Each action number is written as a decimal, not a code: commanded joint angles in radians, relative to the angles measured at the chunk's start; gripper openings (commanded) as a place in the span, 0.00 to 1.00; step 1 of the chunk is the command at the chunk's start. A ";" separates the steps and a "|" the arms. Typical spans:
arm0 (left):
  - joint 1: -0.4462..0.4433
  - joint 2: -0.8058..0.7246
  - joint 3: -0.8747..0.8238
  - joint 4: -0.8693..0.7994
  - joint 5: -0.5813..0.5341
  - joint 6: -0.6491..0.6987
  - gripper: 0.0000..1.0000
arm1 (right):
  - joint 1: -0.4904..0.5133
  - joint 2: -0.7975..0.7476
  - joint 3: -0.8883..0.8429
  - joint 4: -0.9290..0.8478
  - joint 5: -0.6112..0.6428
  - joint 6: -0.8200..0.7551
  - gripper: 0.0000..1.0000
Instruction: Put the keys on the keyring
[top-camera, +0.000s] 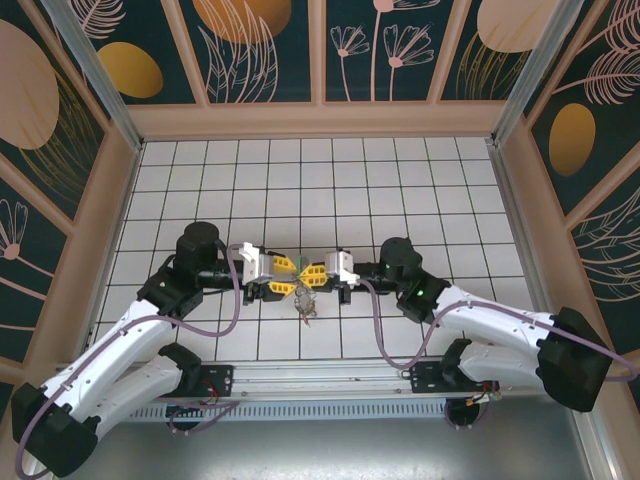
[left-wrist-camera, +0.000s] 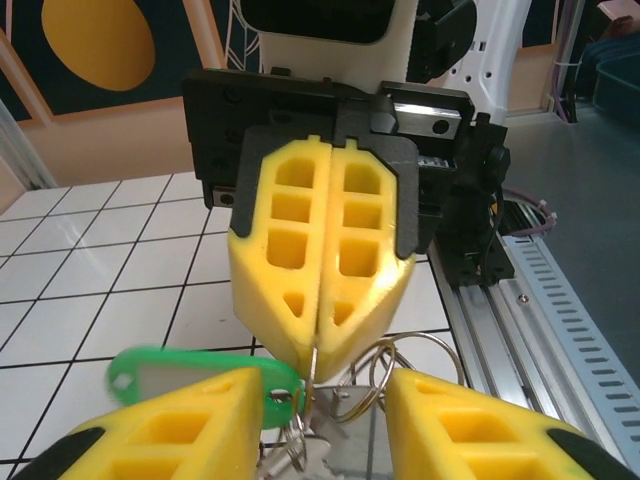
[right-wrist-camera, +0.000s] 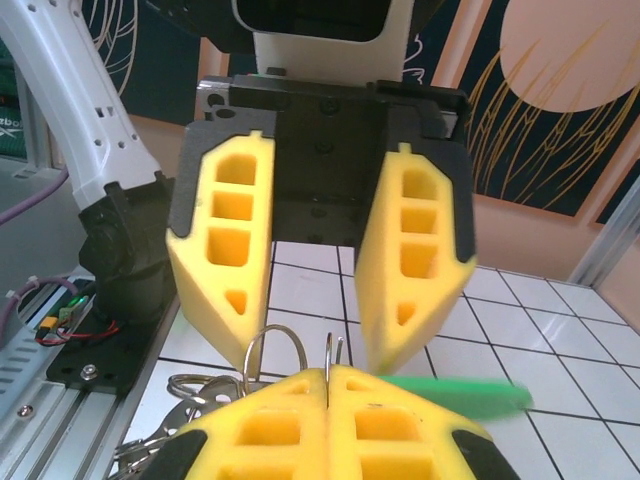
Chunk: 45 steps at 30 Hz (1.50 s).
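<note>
Risk: slippage of thin keyring (left-wrist-camera: 313, 370) from clenched right gripper (left-wrist-camera: 317, 350), dropping dangling green-tagged key (left-wrist-camera: 200, 375) beside released, empty left gripper (left-wrist-camera: 330, 430).

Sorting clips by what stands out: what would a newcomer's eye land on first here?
Two yellow-fingered arms meet tip to tip at mid-table: the left end effector is open, and the right end effector is shut on a thin keyring. Just below them hangs a bunch of keys with a bright green tag.
</note>
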 joint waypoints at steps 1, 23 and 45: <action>0.000 0.002 0.004 0.029 -0.023 -0.008 0.39 | 0.016 0.004 0.051 0.009 -0.014 -0.038 0.00; 0.001 -0.011 0.008 -0.115 -0.059 0.041 0.28 | 0.019 -0.033 0.028 0.007 0.011 -0.046 0.00; 0.004 -0.165 0.060 -0.163 -0.209 -0.001 0.49 | 0.016 -0.046 0.028 -0.011 0.010 -0.069 0.00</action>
